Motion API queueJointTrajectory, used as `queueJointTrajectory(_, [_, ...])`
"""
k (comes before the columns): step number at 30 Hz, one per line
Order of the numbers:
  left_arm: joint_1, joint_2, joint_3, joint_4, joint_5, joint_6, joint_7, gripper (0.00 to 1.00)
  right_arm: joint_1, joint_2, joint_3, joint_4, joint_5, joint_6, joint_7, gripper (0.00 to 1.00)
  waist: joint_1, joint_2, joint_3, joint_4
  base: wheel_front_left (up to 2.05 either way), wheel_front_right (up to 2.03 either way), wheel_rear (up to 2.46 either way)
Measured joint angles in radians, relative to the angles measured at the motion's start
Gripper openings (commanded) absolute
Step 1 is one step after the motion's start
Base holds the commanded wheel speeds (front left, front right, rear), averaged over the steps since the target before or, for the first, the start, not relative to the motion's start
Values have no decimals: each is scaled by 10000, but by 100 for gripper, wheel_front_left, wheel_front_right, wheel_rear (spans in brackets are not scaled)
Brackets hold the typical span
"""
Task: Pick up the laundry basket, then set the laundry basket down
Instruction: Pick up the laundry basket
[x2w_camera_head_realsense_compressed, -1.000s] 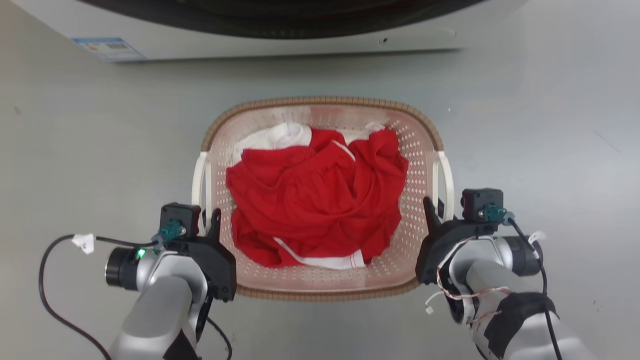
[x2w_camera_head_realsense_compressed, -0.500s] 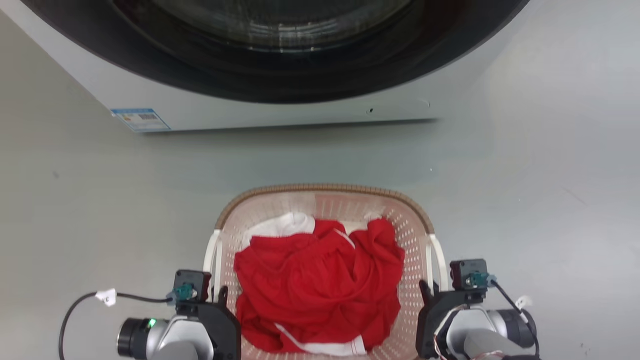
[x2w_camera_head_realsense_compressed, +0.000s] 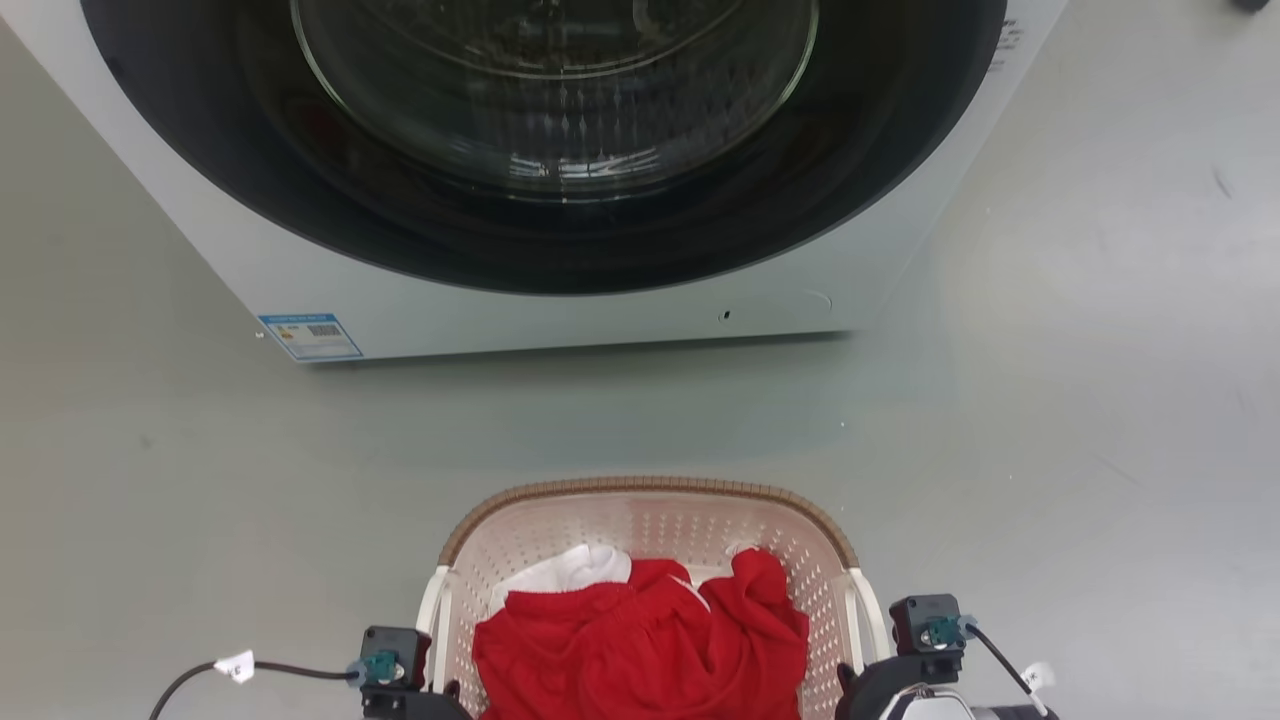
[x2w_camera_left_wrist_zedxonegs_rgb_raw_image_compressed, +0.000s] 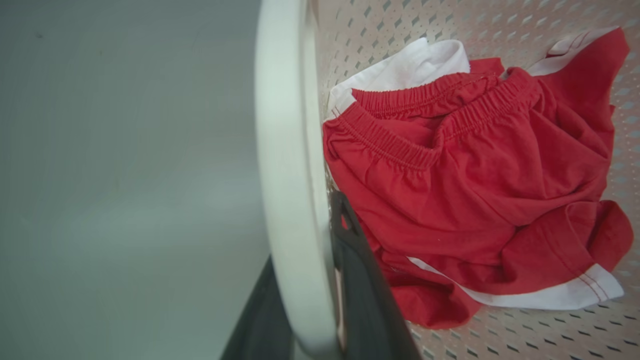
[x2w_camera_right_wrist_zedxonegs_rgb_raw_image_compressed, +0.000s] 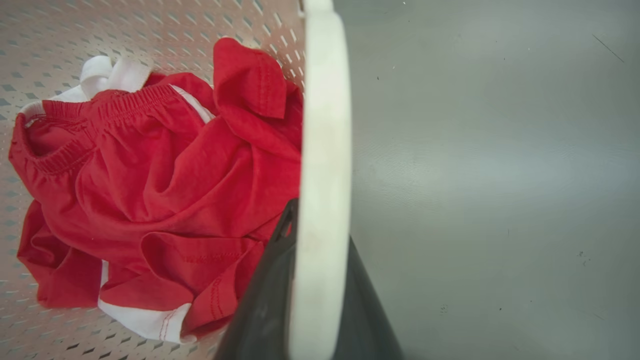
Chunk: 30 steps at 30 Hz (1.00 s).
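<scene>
The laundry basket (x2w_camera_head_realsense_compressed: 650, 489) is pale pink with perforated walls and a brown ribbed rim, and sits low in the head view, in front of the washer. Red and white clothes (x2w_camera_head_realsense_compressed: 640, 650) lie inside it. In the left wrist view my left gripper (x2w_camera_left_wrist_zedxonegs_rgb_raw_image_compressed: 306, 235) is shut on the basket's white left handle (x2w_camera_left_wrist_zedxonegs_rgb_raw_image_compressed: 282, 140), one dark finger on each side. In the right wrist view my right gripper (x2w_camera_right_wrist_zedxonegs_rgb_raw_image_compressed: 320, 227) is shut the same way on the white right handle (x2w_camera_right_wrist_zedxonegs_rgb_raw_image_compressed: 325, 115). In the head view, parts of both grippers sit beside the basket at the bottom edge.
A white front-loading washer (x2w_camera_head_realsense_compressed: 560, 315) with a large dark round door (x2w_camera_head_realsense_compressed: 555, 100) stands just beyond the basket, with a blue label (x2w_camera_head_realsense_compressed: 310, 336) on its lower left. Grey floor (x2w_camera_head_realsense_compressed: 1080, 400) lies open to both sides of the basket.
The whole head picture has shifted: the washer now takes up the top and the basket and grippers have slid to the bottom edge. Both grippers stay at the basket's handles.
</scene>
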Motion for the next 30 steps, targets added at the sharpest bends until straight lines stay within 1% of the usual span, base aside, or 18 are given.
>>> queueJointTrajectory(14, [1013, 40, -587, -192, -635, 205, 477, 0, 916, -4, 529, 40, 545, -2, 589, 0, 0, 1, -1300, -48, 0, 0, 0])
queueJointTrajectory(20, [1388, 35, -807, -251, -851, 291, 625, 0, 1136, 33, 700, 270, 803, -2, 817, 0, 0, 1, -1964, -63, 0, 0, 0])
queueJointTrajectory(30, [1913, 38, -1170, -445, -1243, 416, 830, 0, 1487, 61, 922, 487, 1009, 0, 959, 0, 0, 1, -2569, -63, 0, 0, 0])
